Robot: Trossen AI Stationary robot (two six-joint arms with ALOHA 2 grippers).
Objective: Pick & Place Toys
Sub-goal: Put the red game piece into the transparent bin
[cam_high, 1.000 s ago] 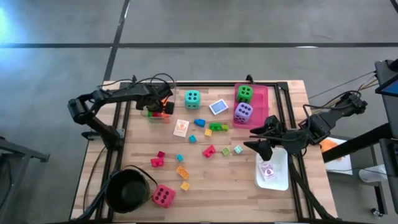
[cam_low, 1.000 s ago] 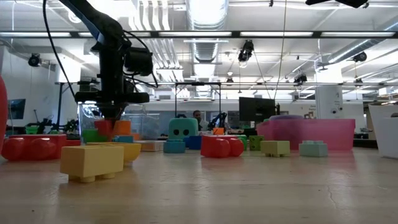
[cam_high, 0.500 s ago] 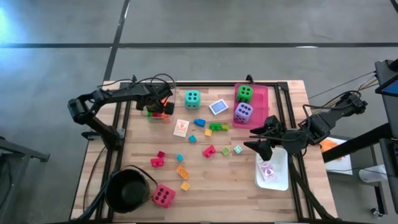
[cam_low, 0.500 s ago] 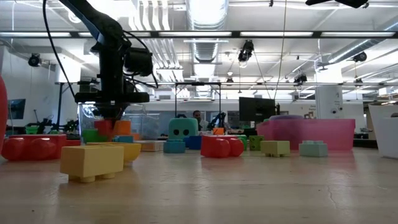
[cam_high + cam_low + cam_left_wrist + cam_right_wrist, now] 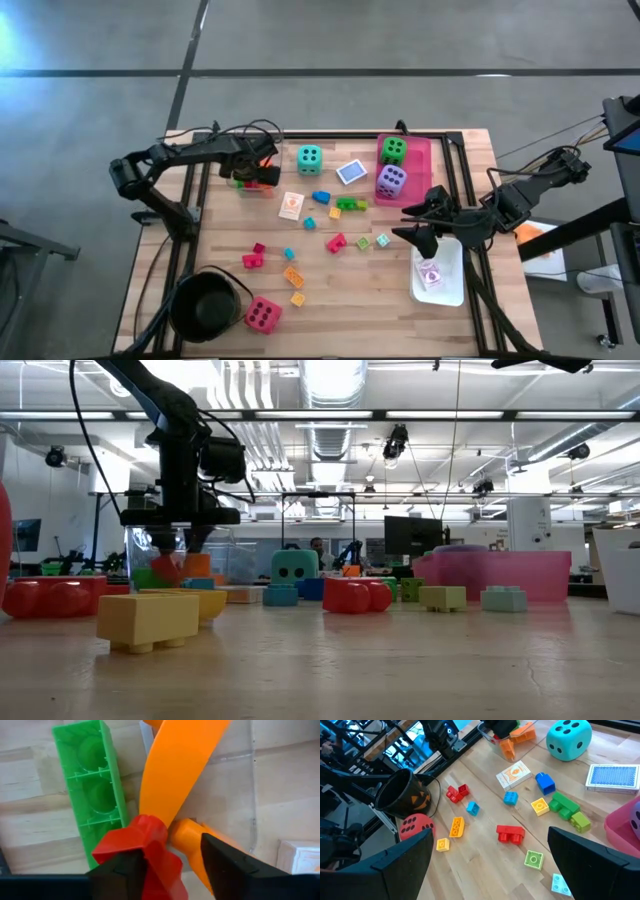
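Between the left gripper's (image 5: 167, 870) parted fingers sits a red block (image 5: 145, 852), in the clear tray (image 5: 252, 795) directly beneath the tool, touching an orange piece (image 5: 177, 767); whether the pads still touch it cannot be told. A green block (image 5: 95, 795) lies just beside. The right gripper (image 5: 420, 220) hangs wide open and empty beside the pink tray (image 5: 420, 150), which holds the green die (image 5: 393, 150) and purple die (image 5: 391, 180).

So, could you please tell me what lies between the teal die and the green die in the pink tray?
In the high view, a blue-backed picture card lies on the wood between the teal die and the green die.
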